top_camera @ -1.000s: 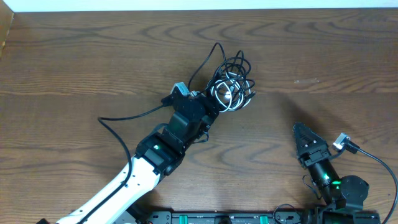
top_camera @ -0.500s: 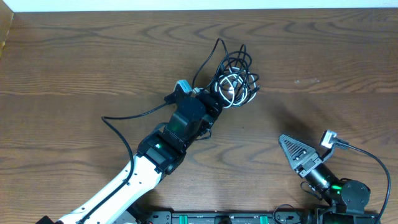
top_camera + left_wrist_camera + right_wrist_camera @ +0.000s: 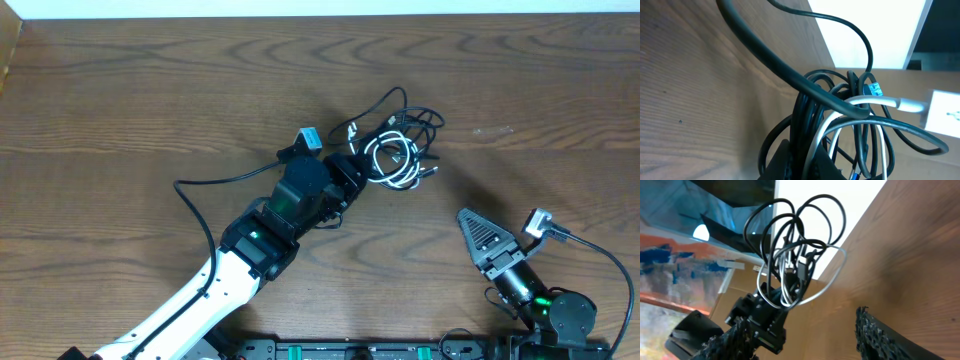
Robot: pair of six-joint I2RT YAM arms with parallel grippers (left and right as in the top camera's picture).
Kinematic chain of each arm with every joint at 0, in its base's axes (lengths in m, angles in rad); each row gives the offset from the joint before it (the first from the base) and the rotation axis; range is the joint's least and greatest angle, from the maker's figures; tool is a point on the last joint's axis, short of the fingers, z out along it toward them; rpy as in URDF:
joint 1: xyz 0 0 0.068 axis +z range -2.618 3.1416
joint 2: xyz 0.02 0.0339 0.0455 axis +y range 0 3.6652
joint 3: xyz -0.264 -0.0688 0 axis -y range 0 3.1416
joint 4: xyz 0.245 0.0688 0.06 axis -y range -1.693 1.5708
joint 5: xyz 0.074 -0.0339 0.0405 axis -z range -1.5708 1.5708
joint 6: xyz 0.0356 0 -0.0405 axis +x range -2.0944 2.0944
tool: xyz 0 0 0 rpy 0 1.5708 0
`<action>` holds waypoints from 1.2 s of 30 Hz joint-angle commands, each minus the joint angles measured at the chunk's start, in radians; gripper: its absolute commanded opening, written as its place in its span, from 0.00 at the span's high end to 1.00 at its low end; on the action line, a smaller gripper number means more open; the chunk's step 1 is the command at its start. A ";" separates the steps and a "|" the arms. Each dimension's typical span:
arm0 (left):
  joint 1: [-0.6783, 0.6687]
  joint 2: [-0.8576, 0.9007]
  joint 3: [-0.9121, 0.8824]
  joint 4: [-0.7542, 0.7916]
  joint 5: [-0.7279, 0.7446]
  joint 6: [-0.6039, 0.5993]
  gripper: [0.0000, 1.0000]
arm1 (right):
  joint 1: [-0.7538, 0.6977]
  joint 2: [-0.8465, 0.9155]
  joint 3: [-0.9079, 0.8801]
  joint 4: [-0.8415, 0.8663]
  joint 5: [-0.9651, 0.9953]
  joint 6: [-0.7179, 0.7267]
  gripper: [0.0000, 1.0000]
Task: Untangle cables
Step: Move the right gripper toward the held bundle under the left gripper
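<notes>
Left gripper (image 3: 347, 178) clamps the cables (image 3: 397, 150); right gripper (image 3: 472, 225) holds nothing.
The left fingers pinch narrow on the knotted black-and-white bundle near the middle of the table (image 3: 120, 90). The right fingers (image 3: 877, 332) stand apart, well clear of it, touching nothing.

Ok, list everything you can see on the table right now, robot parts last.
table: one, brown wood, fills the overhead view
cables: one tangled bundle, black and white strands, around the middle of the table; strand count unclear
arm leads: two, black, one trailing left from the left arm, one beside the right arm
left tool: one, black, shut on the cables at the bundle's lower-left edge
right tool: one, black, open and holding nothing, front right of the table
</notes>
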 commanded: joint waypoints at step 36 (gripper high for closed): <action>-0.036 -0.002 0.006 0.085 0.068 0.071 0.92 | 0.480 0.286 -0.001 0.124 0.459 0.225 0.45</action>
